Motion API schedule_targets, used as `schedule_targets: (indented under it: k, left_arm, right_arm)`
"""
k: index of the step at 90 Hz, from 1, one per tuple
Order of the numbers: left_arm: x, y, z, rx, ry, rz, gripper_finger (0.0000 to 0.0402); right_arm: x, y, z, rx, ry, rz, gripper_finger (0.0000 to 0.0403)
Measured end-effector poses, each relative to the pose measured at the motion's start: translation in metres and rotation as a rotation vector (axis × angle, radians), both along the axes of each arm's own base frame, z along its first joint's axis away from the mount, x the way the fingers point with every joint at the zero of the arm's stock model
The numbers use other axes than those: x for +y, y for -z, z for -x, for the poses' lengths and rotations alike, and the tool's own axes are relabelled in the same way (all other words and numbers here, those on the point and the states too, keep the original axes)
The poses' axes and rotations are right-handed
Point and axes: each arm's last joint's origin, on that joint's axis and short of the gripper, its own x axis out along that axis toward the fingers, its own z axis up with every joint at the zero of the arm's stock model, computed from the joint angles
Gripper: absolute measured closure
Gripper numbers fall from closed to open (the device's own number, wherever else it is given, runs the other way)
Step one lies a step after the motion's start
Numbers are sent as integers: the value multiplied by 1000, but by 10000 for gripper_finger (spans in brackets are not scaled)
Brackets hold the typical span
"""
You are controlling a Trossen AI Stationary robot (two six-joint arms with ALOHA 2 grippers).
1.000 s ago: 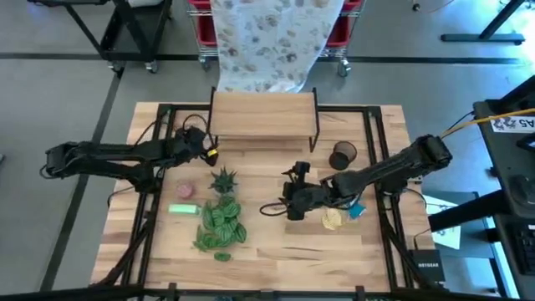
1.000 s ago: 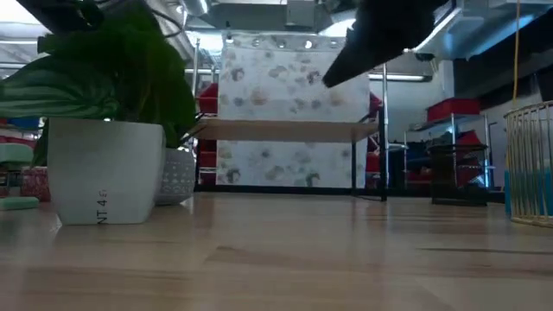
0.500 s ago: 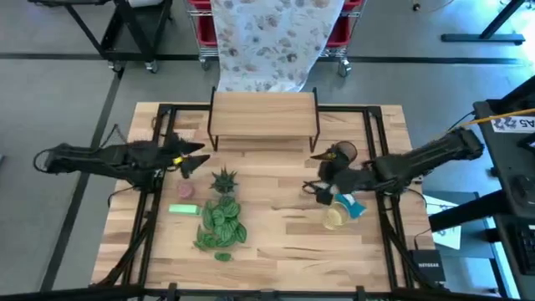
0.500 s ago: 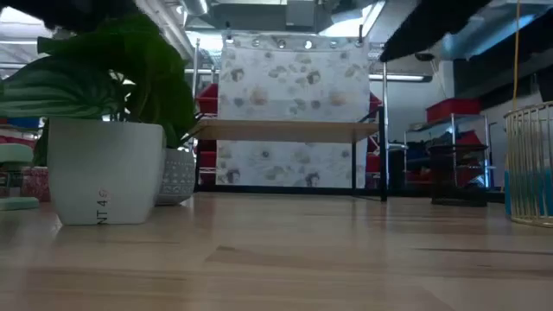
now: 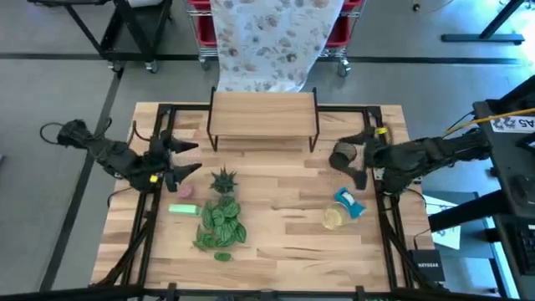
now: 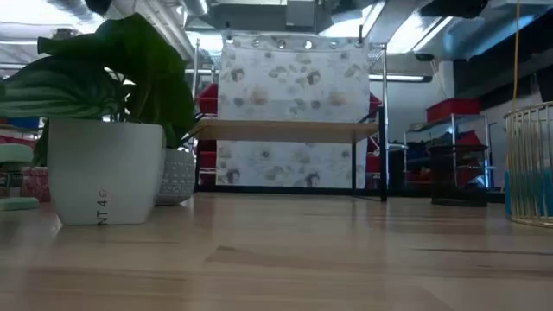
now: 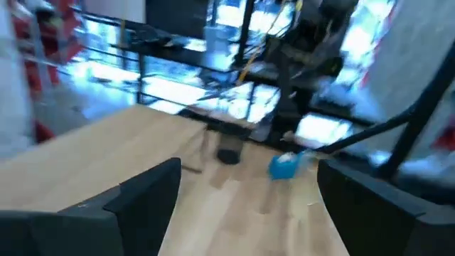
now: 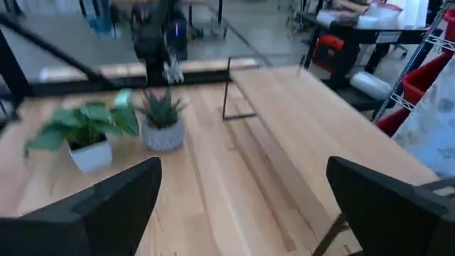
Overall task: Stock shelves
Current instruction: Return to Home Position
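Note:
The shelves stand at the table's far middle, their plank top on thin black legs, also in the right wrist view. A leafy plant in a white pot and a spiky plant in a grey pot stand left of centre. My left gripper hovers open left of the spiky plant. My right gripper is open with nothing between its fingers, raised beside a black mesh cup.
A pink thing and a green thing lie near the plants. A blue thing and a yellow wire basket sit at the right. Black rails run along the tabletop's sides.
My right gripper has drawn back from the table's middle toward the right edge and the far side, ending by the black mesh cup. My left gripper has pulled back toward the left edge. My right gripper has gone out of the low view. No object has moved.

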Motion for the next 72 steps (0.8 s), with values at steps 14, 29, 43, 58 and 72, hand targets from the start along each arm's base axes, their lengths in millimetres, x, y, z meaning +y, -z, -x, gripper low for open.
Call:
schedule_targets:
  k: [14, 29, 43, 58, 72]
  left_arm:
    - [-4, -11, 12, 14, -88, -78, 87]
    - [20, -6, 31, -39, -225, 52, 87]
    - [32, 6, 40, -52, -330, 87, 87]
    - [33, 21, 35, -9, -227, 138, 87]
    - [35, 41, 25, 18, -150, 171, 87]
  right_arm:
    - [-10, 12, 30, -90, -10, -73, 18]
    - [-15, 29, 44, -193, -15, -128, 18]
    - [-14, 37, 44, -241, -41, -145, 17]
    - [-14, 39, 44, -234, -43, -136, 17]
    - [-13, 37, 43, -240, -76, -125, 17]
